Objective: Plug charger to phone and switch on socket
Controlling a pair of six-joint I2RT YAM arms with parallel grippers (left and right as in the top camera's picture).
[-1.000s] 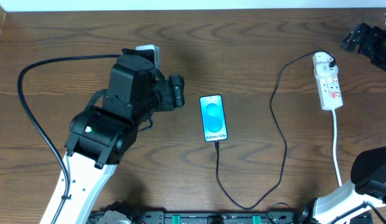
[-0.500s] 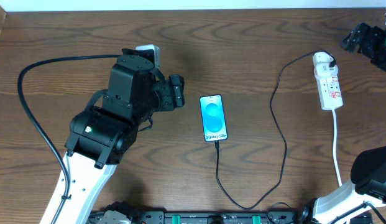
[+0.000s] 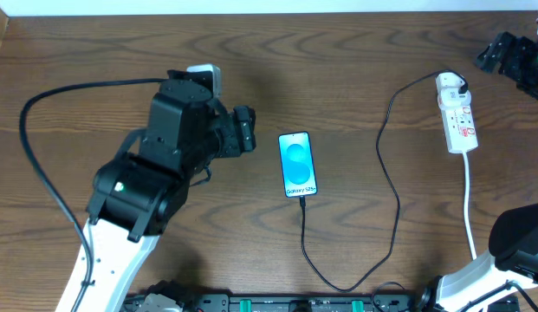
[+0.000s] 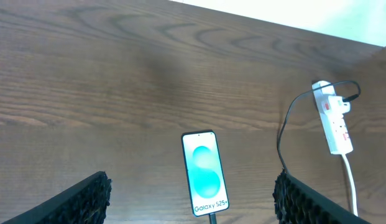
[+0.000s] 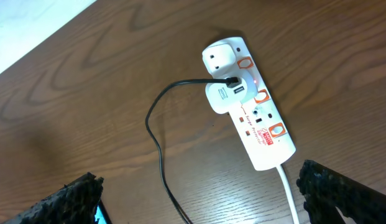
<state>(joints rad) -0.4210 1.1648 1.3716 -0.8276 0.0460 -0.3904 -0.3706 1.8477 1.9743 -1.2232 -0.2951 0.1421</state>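
The phone point(image 3: 298, 165) lies flat mid-table with its blue screen up. It also shows in the left wrist view point(image 4: 205, 173). The black charger cable point(image 3: 392, 217) runs from the phone's bottom edge, loops along the front and rises to the white plug in the socket point(image 3: 456, 113). The cable's tip meets the phone's bottom edge point(image 4: 212, 218). My left gripper point(image 3: 243, 130) is open and empty, hanging just left of the phone, its fingers point(image 4: 81, 199) wide apart. My right gripper point(image 3: 509, 54) is open and empty, above and beyond the socket point(image 5: 255, 112). The cable point(image 5: 158, 134) enters the white plug point(image 5: 222, 97).
The strip's white cord point(image 3: 469, 204) runs toward the front right. A black cable point(image 3: 43, 165) of the left arm arcs over the table's left side. The right arm's base point(image 3: 511, 251) stands at the front right. The wooden table's far edge point(image 3: 269, 12) meets a white wall.
The left arm has shifted slightly to the left. The phone, the cable, the socket and the right arm have not moved.
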